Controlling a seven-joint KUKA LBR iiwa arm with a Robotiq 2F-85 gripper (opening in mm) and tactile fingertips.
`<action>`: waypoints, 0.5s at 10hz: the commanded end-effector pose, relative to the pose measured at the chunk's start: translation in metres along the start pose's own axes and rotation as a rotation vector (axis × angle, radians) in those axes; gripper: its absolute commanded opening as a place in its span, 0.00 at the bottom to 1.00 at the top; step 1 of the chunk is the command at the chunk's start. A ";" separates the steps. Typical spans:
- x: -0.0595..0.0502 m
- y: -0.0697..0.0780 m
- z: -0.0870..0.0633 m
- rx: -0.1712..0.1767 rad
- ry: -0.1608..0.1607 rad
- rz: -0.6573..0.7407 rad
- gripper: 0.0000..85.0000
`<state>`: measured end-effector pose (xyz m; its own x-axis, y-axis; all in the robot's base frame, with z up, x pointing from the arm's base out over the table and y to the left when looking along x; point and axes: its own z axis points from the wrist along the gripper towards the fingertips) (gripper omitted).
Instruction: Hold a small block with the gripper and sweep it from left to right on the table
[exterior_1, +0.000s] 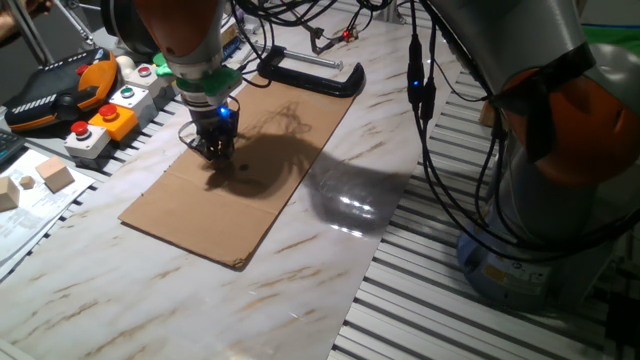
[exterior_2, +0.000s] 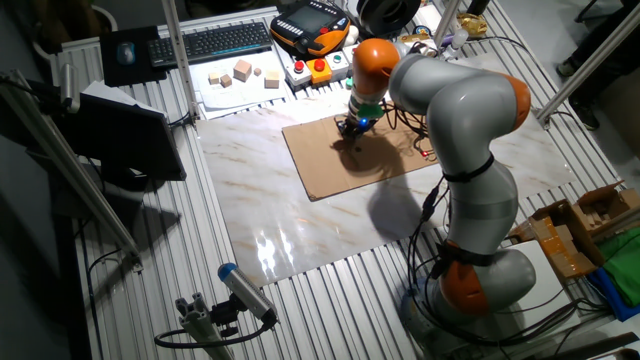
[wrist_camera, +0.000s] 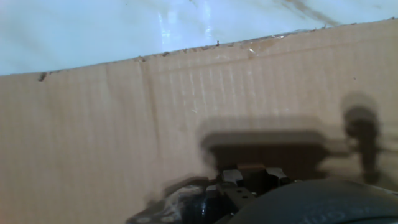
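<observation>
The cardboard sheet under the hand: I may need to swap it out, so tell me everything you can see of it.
The flat brown corrugated cardboard sheet lies on the glossy white marble-look table, roughly rectangular, with a fold crease across it and a ragged torn edge. Fine ribbing shows in the hand view. The black two-finger hand stands low over its middle, casting a dark shadow; contact cannot be judged. Its far end reaches the black C-clamp.

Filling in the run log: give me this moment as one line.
gripper: low over cardboard sheet, jaws closed on something | small block: tan bit between fingertips, hand view | table: marble bare around sheet
</observation>
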<state>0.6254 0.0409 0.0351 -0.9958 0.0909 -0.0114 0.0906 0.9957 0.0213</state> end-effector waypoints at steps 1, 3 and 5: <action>0.000 0.002 0.000 -0.001 0.001 0.001 0.01; 0.001 0.005 0.000 -0.001 0.002 0.002 0.01; 0.002 0.009 0.001 -0.004 0.003 0.005 0.01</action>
<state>0.6248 0.0501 0.0341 -0.9952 0.0971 -0.0093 0.0969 0.9950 0.0257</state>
